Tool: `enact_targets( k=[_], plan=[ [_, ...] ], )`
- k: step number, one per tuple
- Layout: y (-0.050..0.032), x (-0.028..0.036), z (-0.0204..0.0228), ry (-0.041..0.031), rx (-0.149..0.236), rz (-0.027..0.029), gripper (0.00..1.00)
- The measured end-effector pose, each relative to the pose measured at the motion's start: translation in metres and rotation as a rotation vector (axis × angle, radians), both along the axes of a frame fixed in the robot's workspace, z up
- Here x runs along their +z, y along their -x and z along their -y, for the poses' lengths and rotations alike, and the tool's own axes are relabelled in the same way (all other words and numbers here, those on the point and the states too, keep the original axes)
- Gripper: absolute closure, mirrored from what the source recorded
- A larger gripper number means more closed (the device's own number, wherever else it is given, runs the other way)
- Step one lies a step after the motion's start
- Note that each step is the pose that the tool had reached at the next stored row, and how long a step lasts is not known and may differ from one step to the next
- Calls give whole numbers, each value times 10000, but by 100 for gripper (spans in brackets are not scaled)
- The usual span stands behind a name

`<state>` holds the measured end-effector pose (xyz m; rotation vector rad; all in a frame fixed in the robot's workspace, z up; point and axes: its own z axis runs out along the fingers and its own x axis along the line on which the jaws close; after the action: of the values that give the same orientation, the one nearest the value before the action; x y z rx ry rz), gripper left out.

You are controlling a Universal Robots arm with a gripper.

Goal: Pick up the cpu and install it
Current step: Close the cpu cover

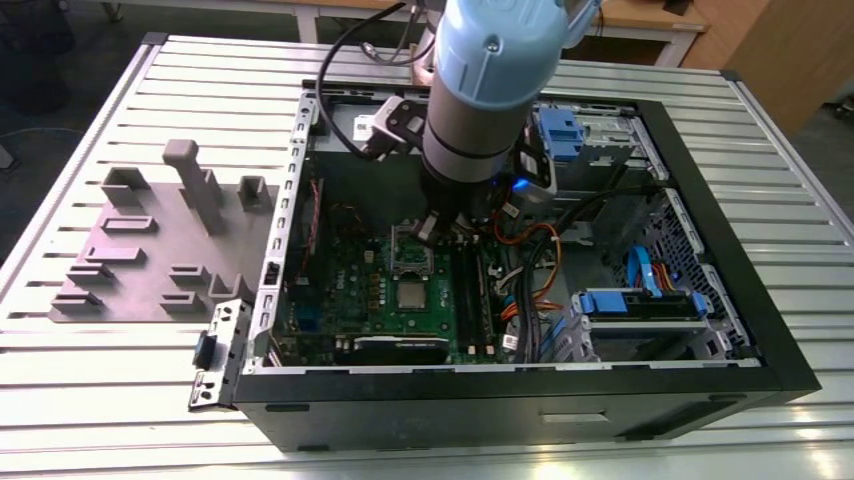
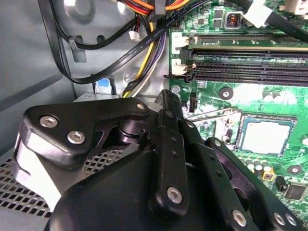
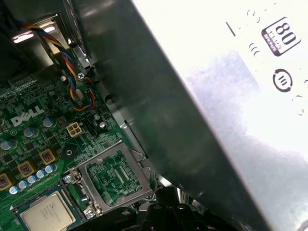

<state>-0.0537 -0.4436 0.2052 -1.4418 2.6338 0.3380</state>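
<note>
1. Desk (image 1: pixel 120 90): a ribbed metal top is seen in the exterior view, with a grey fixture plate (image 1: pixel 160 250) lying toward that view's left, well apart from the work.
2. Computer case (image 1: pixel 747 330): laid on its side with the panel off, so the motherboard (image 1: pixel 360 290) is reached from above.
3. Arm (image 1: pixel 487 80): lowered into the case over the board, with cable bundles (image 1: pixel 534 300) close beside it. A straight vertical path is judged safest, so that no lead gets snagged.
4. Pincer (image 1: pixel 435 228): held low over the socket area; it is clenched, and nothing is seen held in it.
5. Socket frame (image 3: pixel 113 175): swung up and open beside the socket.
6. Cpu (image 2: pixel 267 135): seen lying flat in the socket, near the pincer body. Squareness of the seating is judged worth checking, and no sideways load should be put on it.
</note>
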Motion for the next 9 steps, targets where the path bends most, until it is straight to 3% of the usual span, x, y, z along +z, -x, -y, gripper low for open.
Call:
enact_targets(
  k=[9],
  plan=[
    [12,48,0,37,0,0,89]
  ],
)
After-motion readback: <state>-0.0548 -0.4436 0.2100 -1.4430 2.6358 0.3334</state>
